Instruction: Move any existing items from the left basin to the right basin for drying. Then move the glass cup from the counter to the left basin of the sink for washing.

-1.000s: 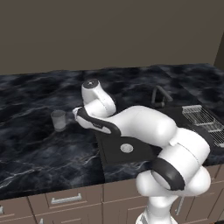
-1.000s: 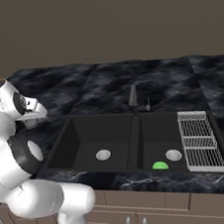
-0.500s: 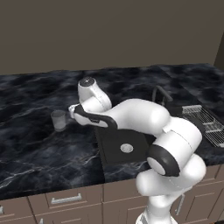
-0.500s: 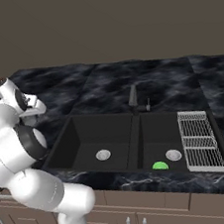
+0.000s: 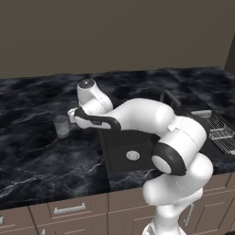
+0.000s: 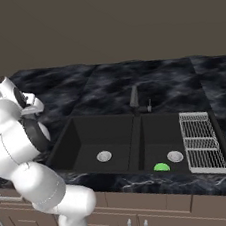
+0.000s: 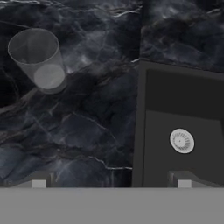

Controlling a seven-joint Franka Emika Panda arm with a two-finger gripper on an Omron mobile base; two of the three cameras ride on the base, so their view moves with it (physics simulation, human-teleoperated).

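The glass cup (image 5: 61, 126) stands upright on the counter (image 5: 36, 156), left of the sink. My gripper (image 5: 71, 118) hovers just right of it, above the counter at the left basin's (image 6: 88, 138) edge. In the hand view the glass cup (image 7: 38, 59) is at upper left, apart from my gripper (image 7: 111, 183), whose fingertips (image 7: 38, 182) stand wide open with nothing between them. The green lump (image 6: 161, 167) lies in the right basin (image 6: 160, 131) beside its drain (image 6: 174, 156). The left basin holds just its drain (image 6: 104, 156).
A dark curved faucet (image 6: 134, 98) rises behind the divider between the basins. The silver wire rack (image 6: 202, 141) lies over the right side of the sink. My white arm stretches across the sink in the left base view, hiding most of it.
The arm has swung further left, carrying the hand from over the sink's left edge towards the glass cup. The cup and the green lump have stayed put.
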